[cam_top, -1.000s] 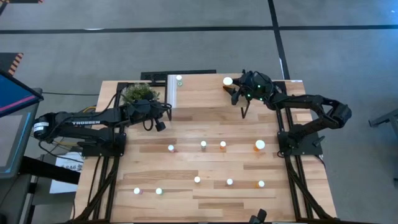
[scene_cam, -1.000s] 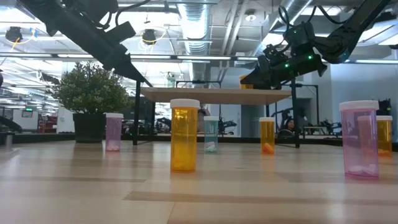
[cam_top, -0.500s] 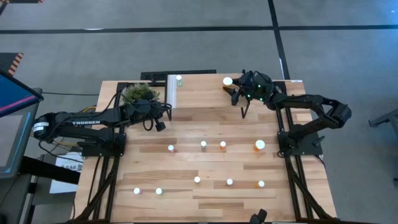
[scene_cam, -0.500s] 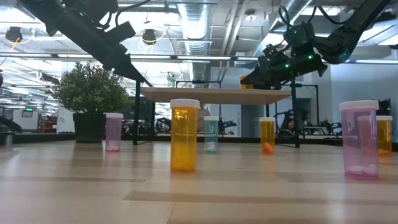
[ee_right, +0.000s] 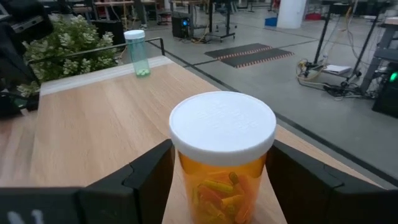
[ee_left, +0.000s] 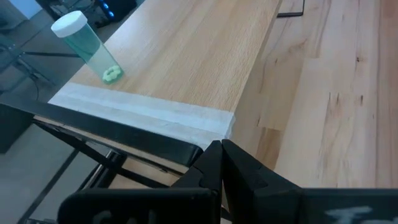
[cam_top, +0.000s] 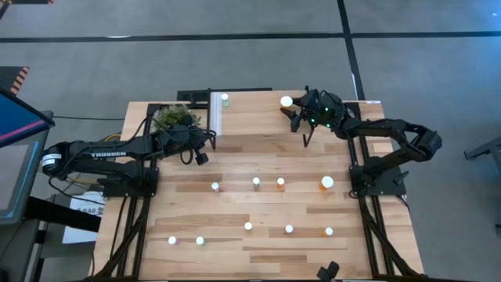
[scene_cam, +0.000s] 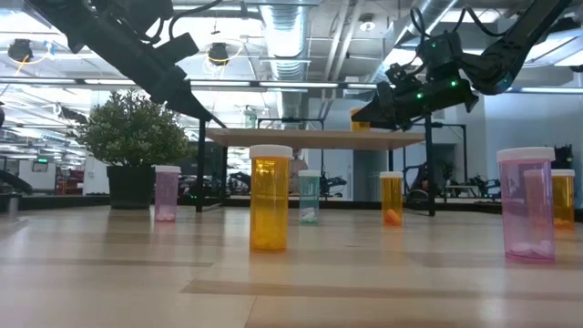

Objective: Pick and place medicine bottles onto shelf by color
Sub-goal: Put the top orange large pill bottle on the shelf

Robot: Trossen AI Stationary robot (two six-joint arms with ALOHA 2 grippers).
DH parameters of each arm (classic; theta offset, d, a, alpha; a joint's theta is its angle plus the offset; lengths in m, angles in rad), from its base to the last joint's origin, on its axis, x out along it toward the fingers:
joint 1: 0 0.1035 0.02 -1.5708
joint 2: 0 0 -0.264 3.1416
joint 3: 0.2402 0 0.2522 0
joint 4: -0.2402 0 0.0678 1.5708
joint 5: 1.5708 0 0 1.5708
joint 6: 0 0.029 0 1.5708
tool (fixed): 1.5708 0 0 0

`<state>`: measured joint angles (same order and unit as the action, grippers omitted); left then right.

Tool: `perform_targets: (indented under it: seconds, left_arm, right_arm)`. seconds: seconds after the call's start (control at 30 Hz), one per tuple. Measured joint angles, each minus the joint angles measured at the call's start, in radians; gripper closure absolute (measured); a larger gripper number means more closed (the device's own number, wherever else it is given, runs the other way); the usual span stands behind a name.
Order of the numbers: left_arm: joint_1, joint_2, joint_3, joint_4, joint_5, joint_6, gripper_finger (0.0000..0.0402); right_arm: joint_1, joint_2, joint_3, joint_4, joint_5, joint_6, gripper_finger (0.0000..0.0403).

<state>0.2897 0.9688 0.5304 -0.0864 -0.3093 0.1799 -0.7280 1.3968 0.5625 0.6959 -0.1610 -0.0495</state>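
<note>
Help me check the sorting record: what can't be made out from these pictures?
- High view: colors of most bottles on the table; only white caps show.
- Right wrist view: whether the right claw touches the orange bottle; the bottle hides the contact.
- Low view: the shelf top, seen edge-on.
</note>
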Motion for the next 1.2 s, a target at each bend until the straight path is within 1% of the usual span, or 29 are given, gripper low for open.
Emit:
perform_targets:
  seconds: [0.23,0.33,0.57,0.73,0.9,1.03,1.2]
  left_arm:
    - [0.0,0.0,0.0,0.0,-0.024,0.0,0.0401]
    - [0.0,0.0,0.0,0.001,-0.028,0.0,0.0401]
    - [0.0,0.0,0.0,0.001,-0.028,0.0,0.0401]
    - [0.0,0.0,0.0,0.001,-0.028,0.0,0.0401]
    - [0.0,0.0,0.0,0.001,-0.028,-0.005,0.0401]
    - [0.0,0.0,0.0,0.001,-0.028,-0.009,0.0401]
    - [0.0,0.0,0.0,0.001,-0.028,-0.01,0.0402]
  right_arm:
    - [-0.019,-0.004,0.003,-0.05,0.035,0.076,0.0132]
    - [-0.034,-0.004,0.004,-0.078,0.038,0.111,0.0132]
    - [-0.04,-0.004,0.004,-0.084,0.039,0.194,0.0132]
    - [-0.04,-0.004,0.004,-0.085,0.039,0.23,0.0132]
    - [-0.029,-0.003,0.004,-0.086,0.038,0.23,0.0134]
    - [-0.025,-0.003,0.004,-0.086,0.038,0.231,0.0151]
    - [-0.026,-0.003,0.003,-0.081,0.035,0.233,0.0204]
